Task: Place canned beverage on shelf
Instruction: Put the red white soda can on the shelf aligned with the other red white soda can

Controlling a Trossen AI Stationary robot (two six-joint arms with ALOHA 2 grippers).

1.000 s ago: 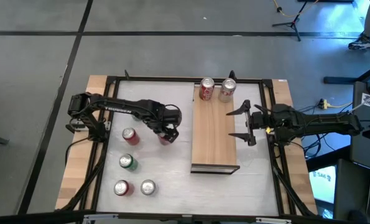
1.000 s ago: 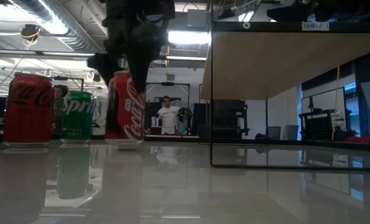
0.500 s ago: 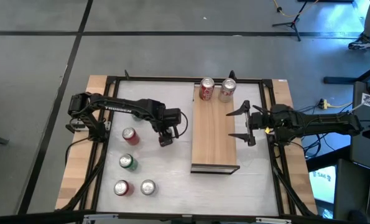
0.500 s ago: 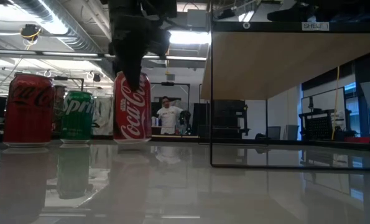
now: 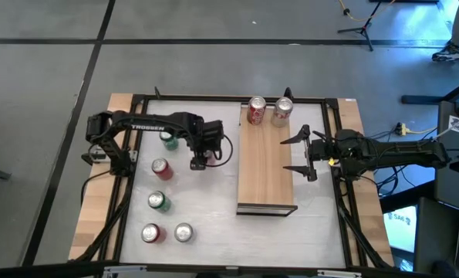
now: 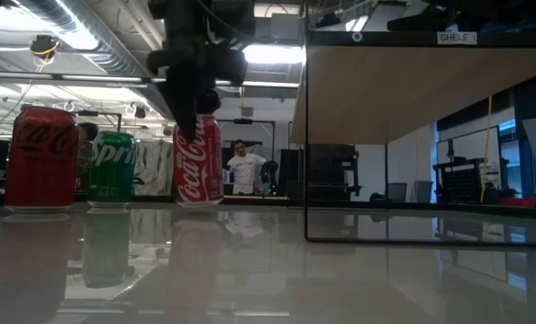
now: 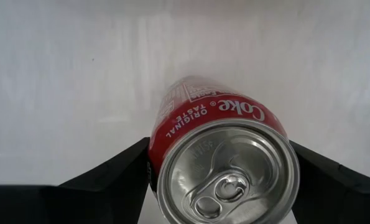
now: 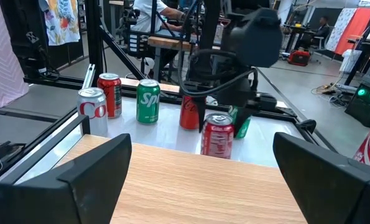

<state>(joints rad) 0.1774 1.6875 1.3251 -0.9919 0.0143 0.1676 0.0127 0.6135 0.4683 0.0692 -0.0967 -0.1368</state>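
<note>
Left hand (image 5: pixel 199 163), fingers (image 7: pixel 110 177) part-spread around an upright red can (image 7: pixel 225 162), not yet gripping it at the bench's (image 5: pixel 214 216) centre, just at 9 o'clock of the shelf (image 5: pixel 265 166). Right hand (image 5: pixel 297 154) spread wide and empty above the shelf's 3 o'clock edge. Two cans (image 5: pixel 256 110) stand at the shelf's 12 o'clock end.

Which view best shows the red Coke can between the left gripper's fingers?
The left wrist view: the red Coke can fills it, lid and label clear, between the left gripper fingers. The low view shows its side; the high view mostly hides it; the right wrist view shows it distant.
</note>
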